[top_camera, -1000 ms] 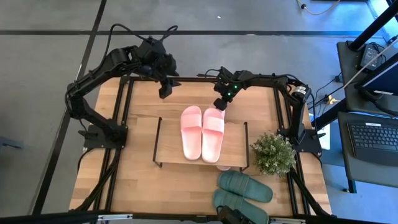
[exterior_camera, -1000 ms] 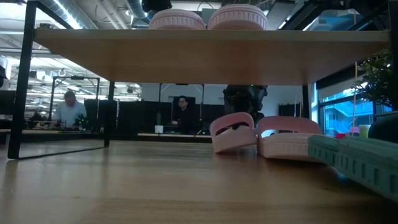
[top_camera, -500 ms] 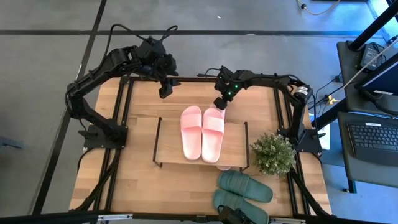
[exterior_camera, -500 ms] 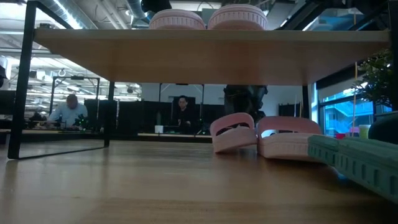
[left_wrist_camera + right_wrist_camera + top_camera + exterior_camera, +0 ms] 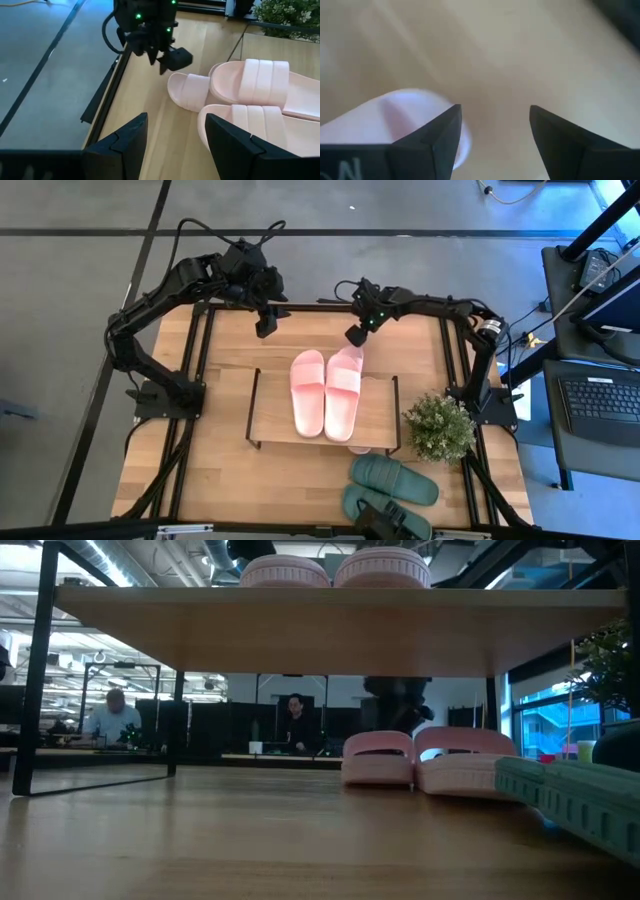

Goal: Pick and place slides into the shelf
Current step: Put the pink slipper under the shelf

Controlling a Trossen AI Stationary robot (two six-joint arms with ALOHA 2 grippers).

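The shelf (image 5: 375,408) is standing at the centre of the table (image 5: 230,470). One pink pair (image 5: 326,392) is lying side by side on its top board. A second pink pair (image 5: 425,760) is lying on the table under the board; in the high view only its heel end is showing past the board's near edge. The green pair (image 5: 392,488) is lying on the table at 5 o'clock of the shelf, just beside the potted plant (image 5: 438,427), and is not yet shelved.

The right gripper (image 5: 356,335) is hovering just above the lower pair's far toe end, at 12 o'clock of the shelf. Its fingers (image 5: 427,137) are standing apart and holding nothing; the right wrist view is showing bare wood between them and pink rubber off to one side. The left gripper (image 5: 263,325) is waiting at 11 o'clock of the shelf, fingers (image 5: 122,145) likewise spread and empty, looking across at the pink slides.

Judgement: the step in hand appears to be settling the lower pink pair beneath the board. To do it well, the right arm is needing to rise straight up, clear of the toe, so no finger is dragging the slide back out. The green pair, remaining at 5 o'clock, is calling for a grip across the wide strap, kept away from the plant's foliage.
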